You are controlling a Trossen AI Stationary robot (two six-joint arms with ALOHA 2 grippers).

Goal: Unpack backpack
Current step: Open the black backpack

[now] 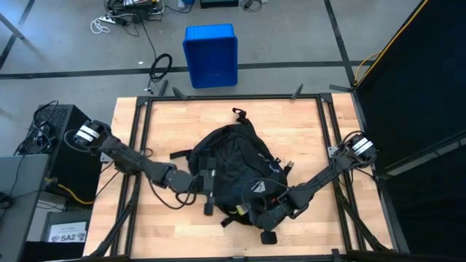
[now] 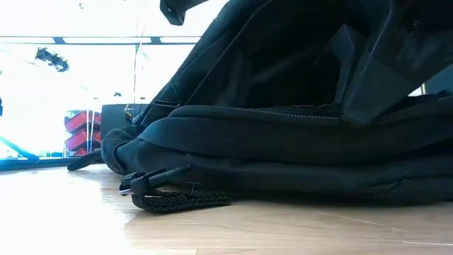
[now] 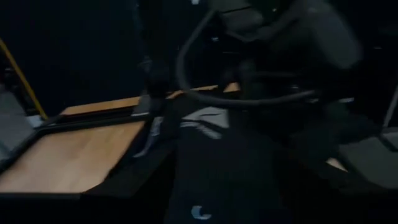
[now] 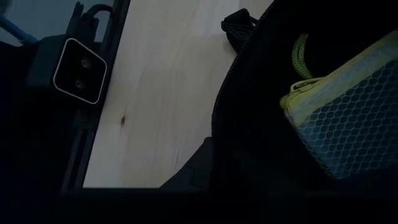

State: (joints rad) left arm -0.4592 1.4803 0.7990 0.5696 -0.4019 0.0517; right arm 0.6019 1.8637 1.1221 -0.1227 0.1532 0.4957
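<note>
The black backpack (image 1: 233, 164) lies on its side in the middle of the wooden table, pale triangular logo (image 1: 258, 185) up. Its underside rests on the boards (image 2: 283, 170). My right gripper (image 1: 275, 209) sits shut at the backpack's near end, by the open zip. Its wrist view looks into the opening (image 4: 249, 124), where a yellow-green mesh pouch (image 4: 348, 112) lies. My left gripper (image 1: 196, 182) is level at the backpack's left side, beside a shoulder strap (image 1: 207, 185). Its wrist view shows the backpack (image 3: 230, 168) and the right arm (image 3: 280, 37) beyond. My right gripper is shut on the backpack's fabric at the near end (image 1: 266, 200), by the opening. It comes slanting down from the table's right. The gripper itself and the dark hide the place of contact. The upper wall of the opening (image 2: 368, 78) stands raised while the body stays on the table.
A blue plastic bin (image 1: 210, 54) stands on the floor beyond the table's far edge. A strap end with a buckle (image 2: 156, 180) trails on the boards at the near side. Black frame rails (image 1: 233, 98) run round the table. Bare wood lies left and right of the backpack.
</note>
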